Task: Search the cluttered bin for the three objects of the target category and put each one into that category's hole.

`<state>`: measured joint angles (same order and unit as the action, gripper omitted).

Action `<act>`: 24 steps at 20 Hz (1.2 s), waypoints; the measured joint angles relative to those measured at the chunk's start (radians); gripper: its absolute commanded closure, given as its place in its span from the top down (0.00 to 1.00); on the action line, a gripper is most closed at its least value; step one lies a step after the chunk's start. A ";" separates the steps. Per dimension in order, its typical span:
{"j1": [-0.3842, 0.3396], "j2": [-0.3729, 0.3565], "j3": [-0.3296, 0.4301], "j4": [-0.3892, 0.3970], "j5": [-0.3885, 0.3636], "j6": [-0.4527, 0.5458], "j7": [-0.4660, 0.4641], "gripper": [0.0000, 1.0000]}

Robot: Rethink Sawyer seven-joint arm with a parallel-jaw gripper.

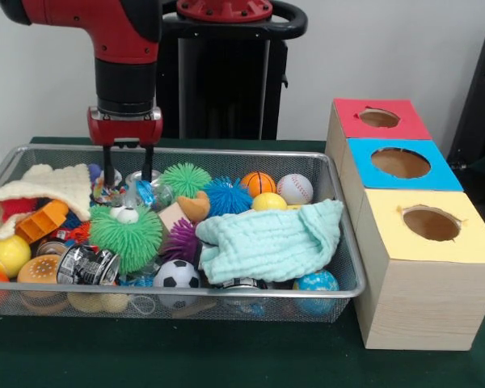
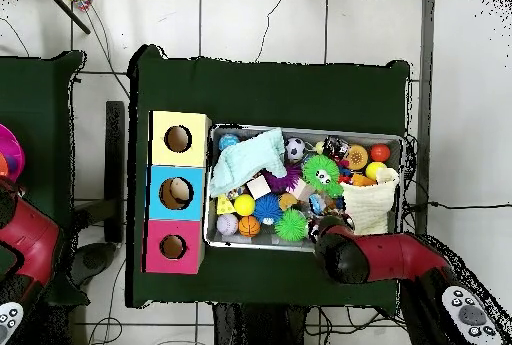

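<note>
Jaws (image 1: 128,170) spread — crumpled wrapper (image 1: 137,192) directly beneath, between them

wire bin (image 1: 339,212) cluttered, yellow-topped hole (image 1: 431,224) empty

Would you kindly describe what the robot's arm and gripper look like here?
The glossy red arm has a rounded elbow and a black cylindrical wrist section. Below it sits a boxy red gripper with two thin, straight black jaws. The overhead view shows the same red shell with a black end. No cables show on the arm.
</note>
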<state>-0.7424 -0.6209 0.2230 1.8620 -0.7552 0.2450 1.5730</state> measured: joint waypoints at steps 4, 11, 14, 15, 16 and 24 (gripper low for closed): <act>0.016 0.000 -0.009 -0.018 0.000 0.054 0.000 1.00; 0.021 0.000 -0.013 -0.038 0.000 0.091 0.000 1.00; 0.009 0.000 -0.012 -0.040 0.000 0.110 0.000 1.00; 0.007 0.000 -0.012 -0.040 0.000 0.111 0.000 1.00; 0.002 0.000 -0.012 -0.041 0.000 0.113 0.000 1.00; -0.053 0.000 0.001 -0.041 0.000 0.118 0.000 1.00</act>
<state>-0.7955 -0.6208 0.2238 1.8210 -0.7547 0.3630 1.5730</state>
